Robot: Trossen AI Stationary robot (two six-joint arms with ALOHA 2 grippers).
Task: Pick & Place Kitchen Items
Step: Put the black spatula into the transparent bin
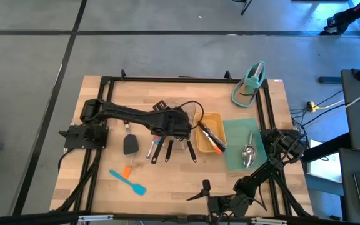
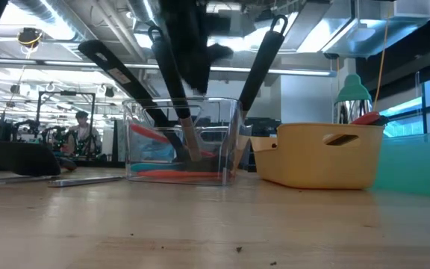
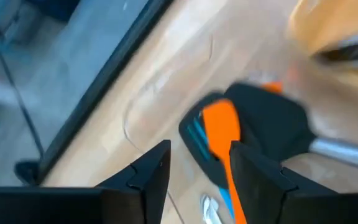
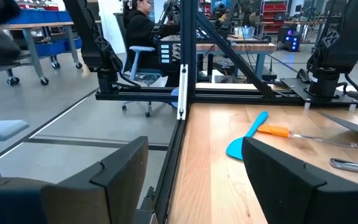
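While the right arm [image 1: 255, 181] waits folded, the left arm's fingers [image 3: 148, 177] hang parted over the clear tray [image 2: 144, 142].

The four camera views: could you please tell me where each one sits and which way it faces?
High view: overhead, looking straight down; both arms show, left hand over the clear tray.
Low view: table height, looking level at the clear tray, yellow tray; an arm descends.
Left wrist view: looks down past its own open fingers at the orange spatula.
Right wrist view: right hand open, facing the blue spatula, which the high view shares.
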